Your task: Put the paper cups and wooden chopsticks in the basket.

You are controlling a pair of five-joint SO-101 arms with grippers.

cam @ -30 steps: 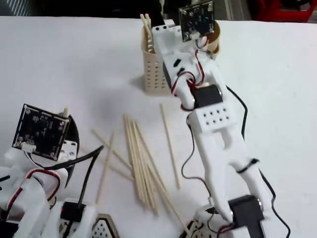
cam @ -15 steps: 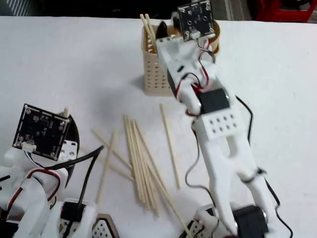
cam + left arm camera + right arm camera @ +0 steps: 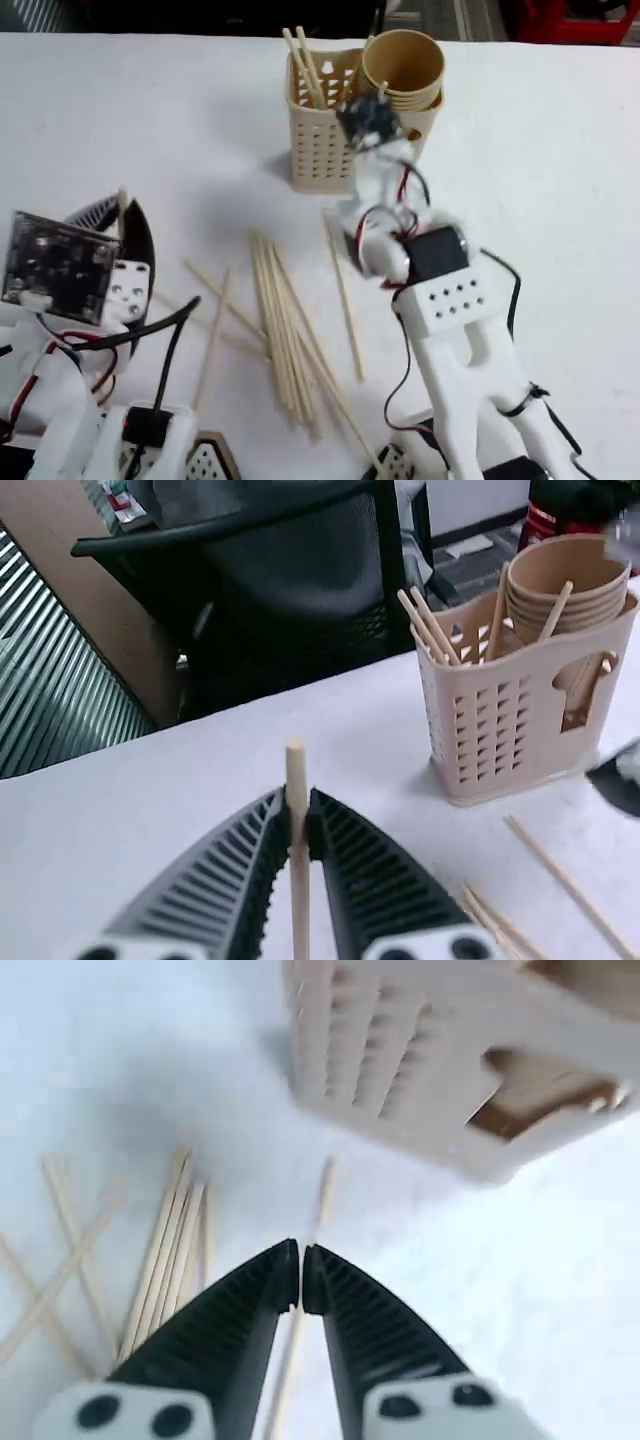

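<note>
The beige slotted basket [image 3: 318, 140] stands at the back of the table with stacked paper cups [image 3: 403, 66] and a few wooden chopsticks [image 3: 303, 62] in it. Several loose chopsticks [image 3: 285, 330] lie fanned out on the white table. My left gripper [image 3: 297, 805] is shut on one upright chopstick [image 3: 296, 770], held above the table's front left [image 3: 122, 208]. My right gripper [image 3: 300, 1260] is shut with nothing in it, hovering over the table just in front of the basket [image 3: 450, 1070], beside a single chopstick [image 3: 320, 1195].
The right arm [image 3: 445, 300] stretches from the front edge toward the basket, over the right side of the chopstick pile. An office chair [image 3: 290, 580] stands beyond the table's far edge. White table surface [image 3: 150, 120] lies bare at the back left.
The right arm has pulled back from over the basket toward the front, uncovering the cups. The left arm has shifted slightly left and up with its chopstick.
</note>
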